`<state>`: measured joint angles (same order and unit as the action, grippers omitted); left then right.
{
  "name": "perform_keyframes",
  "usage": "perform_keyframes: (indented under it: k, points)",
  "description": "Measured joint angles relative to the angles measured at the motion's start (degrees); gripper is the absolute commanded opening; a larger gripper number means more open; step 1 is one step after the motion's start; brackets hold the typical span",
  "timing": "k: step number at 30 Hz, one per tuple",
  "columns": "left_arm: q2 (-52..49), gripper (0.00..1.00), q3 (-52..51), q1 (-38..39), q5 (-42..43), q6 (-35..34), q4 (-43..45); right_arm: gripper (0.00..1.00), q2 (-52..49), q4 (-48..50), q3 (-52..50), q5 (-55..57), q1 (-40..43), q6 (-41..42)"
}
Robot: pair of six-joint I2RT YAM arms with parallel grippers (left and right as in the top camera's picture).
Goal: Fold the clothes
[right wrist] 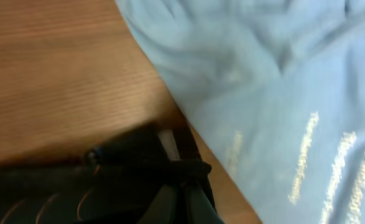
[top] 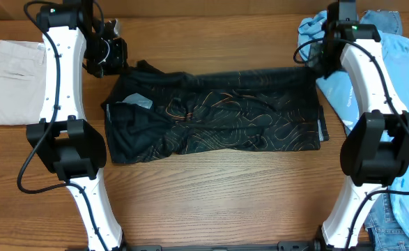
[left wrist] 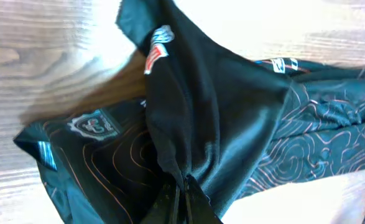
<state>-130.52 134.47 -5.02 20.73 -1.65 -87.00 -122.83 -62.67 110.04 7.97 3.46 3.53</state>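
The left fingers (left wrist: 181, 202) are squeezed shut on a bunch of black cloth. It is the far left corner of the black sports shirt (top: 211, 115), at about 10 o'clock on the table (top: 211, 202). The cloth there is held up off the wood, and a small red and white logo (left wrist: 159, 46) shows on the raised flap. The right fingers (right wrist: 183, 196) are pinched together on the shirt's far right corner, at about 2 o'clock.

The shirt lies across the middle of the table as a wide band between the two corners. Thin orange wavy lines run over it. Its near edge lies flat toward 6 o'clock.

A light blue shirt (top: 340, 90) with pale letters lies at 3 o'clock, just beside the black shirt's right end. Blue jeans (top: 389, 209) lie at about 4 o'clock, near the right arm's base. Folded beige pants (top: 9, 80) lie at 9 o'clock, well apart from the black shirt.
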Motion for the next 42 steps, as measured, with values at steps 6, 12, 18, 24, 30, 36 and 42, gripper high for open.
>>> perform_keyframes:
  k: [6, 12, 18, 24, 30, 36, 42]
  points:
    - [0.00, 0.04, -1.20, 0.00, -1.75, 0.17, -3.37, 0.04, 0.00, -7.26, 0.00, 0.07, 0.68, 0.70]
    - [0.00, 0.04, -7.82, 0.00, -2.54, 0.17, -3.19, 0.04, 0.00, -14.29, 0.00, 0.02, 0.63, 0.85]
    - [0.00, 0.04, -16.11, 0.00, -2.95, -0.07, -2.12, 0.04, 0.00, -20.85, 0.00, -0.20, 0.63, 1.53]
    - [0.00, 0.04, -19.87, 0.00, -2.99, -0.09, -2.29, 0.04, 0.00, -24.17, 0.00, -1.33, 0.63, 2.21]
    - [0.00, 0.04, -21.44, 0.09, -2.99, -0.09, -3.91, 0.04, 0.00, -25.38, 0.00, -1.68, 0.63, 2.29]
    - [0.00, 0.04, -21.62, 0.15, -4.31, -0.07, -5.22, 0.04, 0.00, -26.25, 0.00, -1.75, 0.63, 2.43]
    - [0.00, 0.04, -21.62, 0.15, -6.47, -0.07, -6.71, 0.04, 0.00, -27.39, -0.50, -1.99, 0.63, 2.45]
